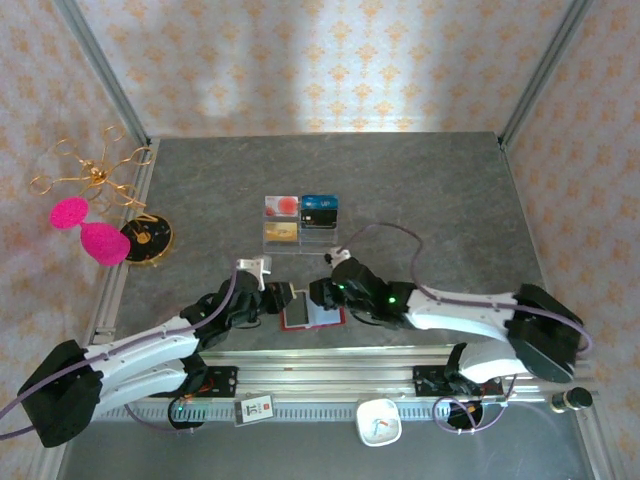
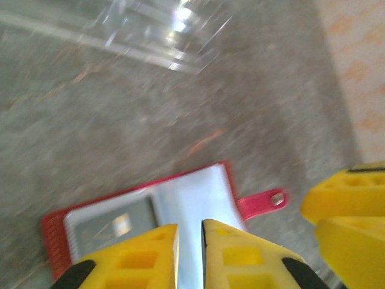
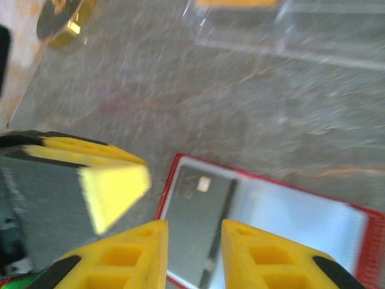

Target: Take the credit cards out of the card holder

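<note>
The red card holder (image 1: 312, 314) lies open near the table's (image 1: 430, 190) front edge, bare surface between it and the clear stand (image 1: 303, 238). At its left, the left gripper (image 2: 190, 232) is nearly closed, empty; at its right, the right gripper (image 3: 194, 232) hangs slightly parted, empty.

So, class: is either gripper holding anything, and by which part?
Neither is holding anything. The left gripper is almost shut over the open card holder, but pinches nothing. The right gripper is open, nothing between its jaws.
</note>
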Robot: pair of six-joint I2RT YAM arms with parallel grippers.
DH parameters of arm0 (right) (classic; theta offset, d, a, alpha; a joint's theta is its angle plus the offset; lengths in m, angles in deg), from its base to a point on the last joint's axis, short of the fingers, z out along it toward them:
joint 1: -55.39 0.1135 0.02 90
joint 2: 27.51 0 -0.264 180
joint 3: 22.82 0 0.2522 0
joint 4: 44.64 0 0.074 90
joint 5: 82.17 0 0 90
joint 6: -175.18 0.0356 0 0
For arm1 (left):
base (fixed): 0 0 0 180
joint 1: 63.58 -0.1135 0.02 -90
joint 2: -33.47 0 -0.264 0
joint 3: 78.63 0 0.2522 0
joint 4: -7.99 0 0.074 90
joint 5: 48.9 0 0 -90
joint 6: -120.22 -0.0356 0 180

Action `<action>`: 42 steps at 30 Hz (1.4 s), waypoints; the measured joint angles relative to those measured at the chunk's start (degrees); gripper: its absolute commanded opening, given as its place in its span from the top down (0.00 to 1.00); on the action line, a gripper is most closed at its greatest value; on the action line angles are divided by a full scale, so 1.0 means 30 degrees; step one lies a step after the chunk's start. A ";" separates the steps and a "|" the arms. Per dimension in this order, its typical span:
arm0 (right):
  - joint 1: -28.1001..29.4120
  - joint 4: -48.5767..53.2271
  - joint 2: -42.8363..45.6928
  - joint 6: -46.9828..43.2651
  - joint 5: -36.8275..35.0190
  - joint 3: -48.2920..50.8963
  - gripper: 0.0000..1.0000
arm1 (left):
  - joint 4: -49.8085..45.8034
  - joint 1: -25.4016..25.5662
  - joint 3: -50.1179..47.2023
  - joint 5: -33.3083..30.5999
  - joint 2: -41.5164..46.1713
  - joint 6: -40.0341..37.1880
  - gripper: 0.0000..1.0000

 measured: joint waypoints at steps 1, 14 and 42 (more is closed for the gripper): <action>-0.0036 -0.0044 -0.0714 -0.0058 0.0619 -0.0364 0.73 | -0.0073 0.0000 -0.0211 0.0007 -0.0131 0.0029 0.87; -0.1173 -0.0262 -0.5246 0.0648 0.3993 -0.1188 0.79 | 0.0182 0.0000 -0.0714 0.0066 -0.2011 -0.0029 1.00; -0.1428 -0.0845 -0.4473 0.1945 0.3577 -0.0007 1.00 | 0.1596 0.0000 -0.1100 0.0197 -0.3388 -0.0525 1.00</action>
